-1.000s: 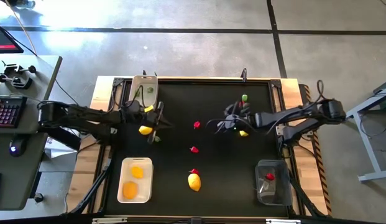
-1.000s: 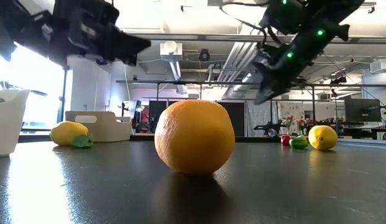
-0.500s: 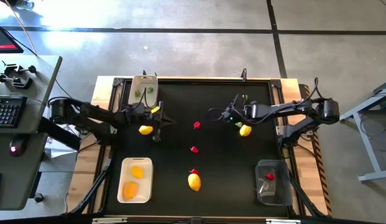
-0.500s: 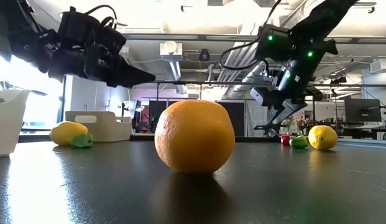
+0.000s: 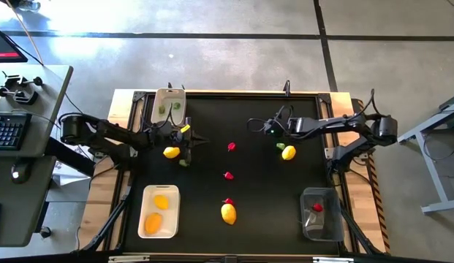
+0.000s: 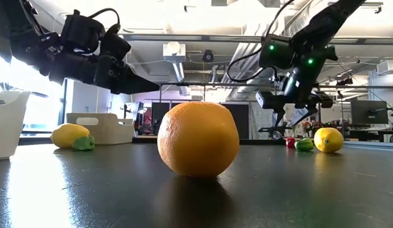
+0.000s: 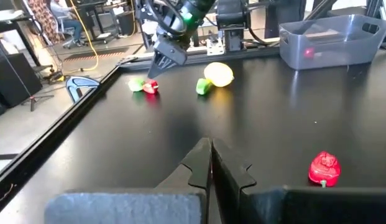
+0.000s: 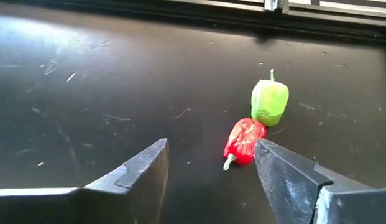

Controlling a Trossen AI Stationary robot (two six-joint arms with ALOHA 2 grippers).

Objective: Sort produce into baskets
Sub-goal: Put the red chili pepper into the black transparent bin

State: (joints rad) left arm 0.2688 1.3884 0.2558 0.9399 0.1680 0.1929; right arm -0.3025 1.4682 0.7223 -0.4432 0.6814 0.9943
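Near edge: orange [image 5: 228, 213] loose, white tray [image 5: 145, 220] left, clear bin [image 5: 308, 223] right. Mid-left, left gripper [image 7: 209, 163] hovered pinched shut, empty. Far right, right gripper [image 8: 211, 165] gaped wide over red pepper [image 8: 242, 140] touching, seemingly, green pepper [image 8: 270, 102]; best straddle red alone.

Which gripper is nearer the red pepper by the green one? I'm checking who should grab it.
Right. The right gripper hangs open just before the red pepper; the left gripper is across the table, shut.
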